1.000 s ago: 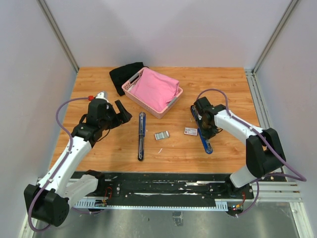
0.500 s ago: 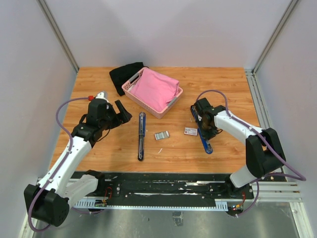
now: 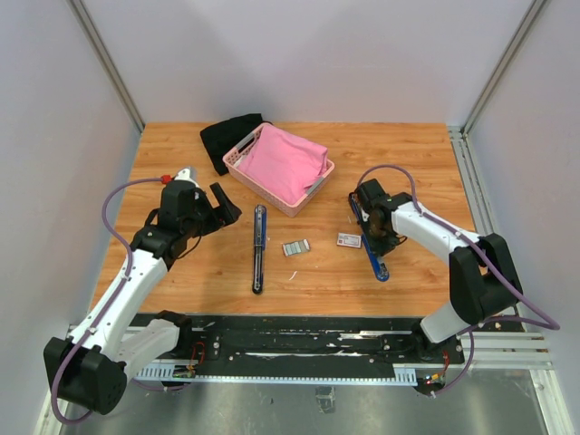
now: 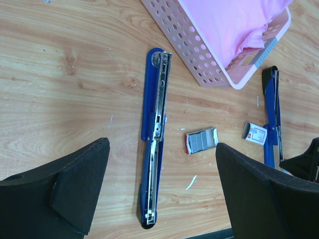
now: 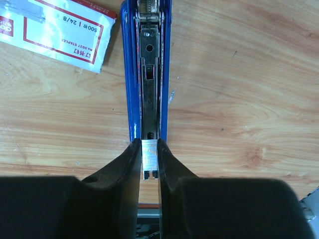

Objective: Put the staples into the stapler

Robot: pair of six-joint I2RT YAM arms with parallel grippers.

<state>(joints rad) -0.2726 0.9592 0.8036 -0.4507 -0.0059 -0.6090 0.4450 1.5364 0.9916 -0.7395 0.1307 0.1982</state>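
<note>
Right tool (image 5: 148, 149) pinches staples (image 5: 149, 167) at stapler (image 5: 148, 74) channel's end; if I skew them, they jam or slip out.

Matt grained wood table (image 3: 417, 163), perforated pink plastic basket (image 4: 197, 52), soft pink cloth (image 3: 285, 161); glossy blue stapler (image 5: 128, 74) with bare metal channel, shiny metal staples (image 5: 149, 157), white paper carton (image 5: 60, 27)

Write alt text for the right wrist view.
The right gripper pinches a short silvery strip of staples, lined up with the metal channel of an open blue stapler lying on the wooden table. A white staple carton with red print lies at upper left, beside the stapler.
</note>
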